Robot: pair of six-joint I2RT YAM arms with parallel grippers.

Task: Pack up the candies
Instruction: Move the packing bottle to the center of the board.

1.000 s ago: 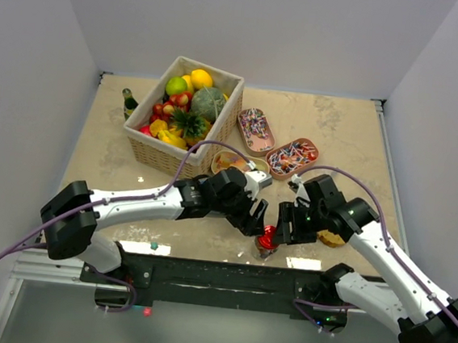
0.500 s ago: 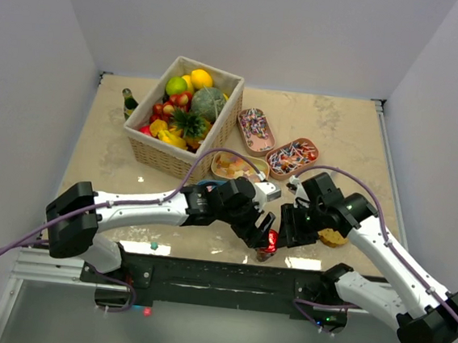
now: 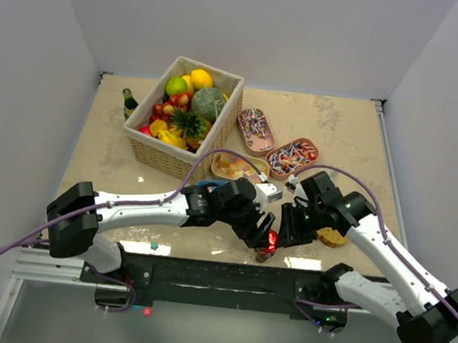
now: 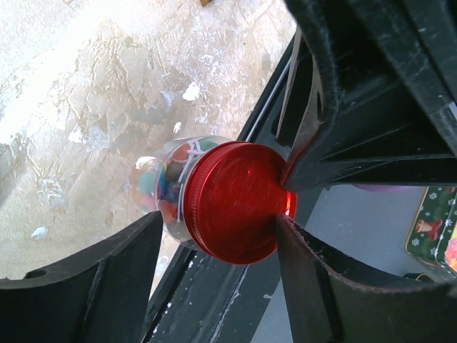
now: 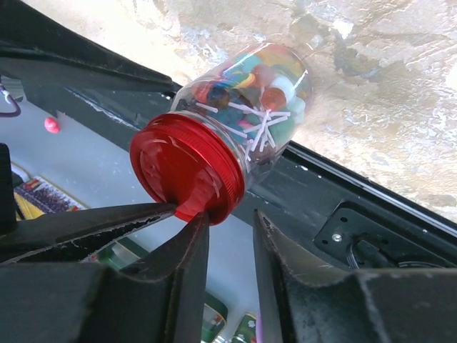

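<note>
A small clear jar point(image 5: 260, 89) full of multicoloured candies, with a red lid point(image 5: 182, 171), leans over the table's front edge point(image 3: 205, 249). It also shows in the top view point(image 3: 268, 242). My left gripper point(image 4: 218, 229) is open and straddles the lid point(image 4: 232, 204); its right finger point(image 4: 328, 286) touches the rim and the left one touches the jar's side. My right gripper point(image 5: 232, 218) is narrowly open and empty, one fingertip point(image 5: 193, 236) against the lid's edge. Both grippers meet at the jar in the top view, the left point(image 3: 261, 230) and the right point(image 3: 283, 228). Two trays of loose candies point(image 3: 256, 129) point(image 3: 292, 156) point(image 3: 234, 165) lie behind.
A wicker basket point(image 3: 222, 73) of toy fruit stands at the back left, with a green bottle point(image 3: 128, 102) beside it. A yellow object point(image 3: 332, 237) lies under my right arm. The dark frame rail point(image 5: 335, 207) runs just below the table's edge.
My left gripper has moved right and closed in over the jar's lid. The right gripper has stayed against the jar.
</note>
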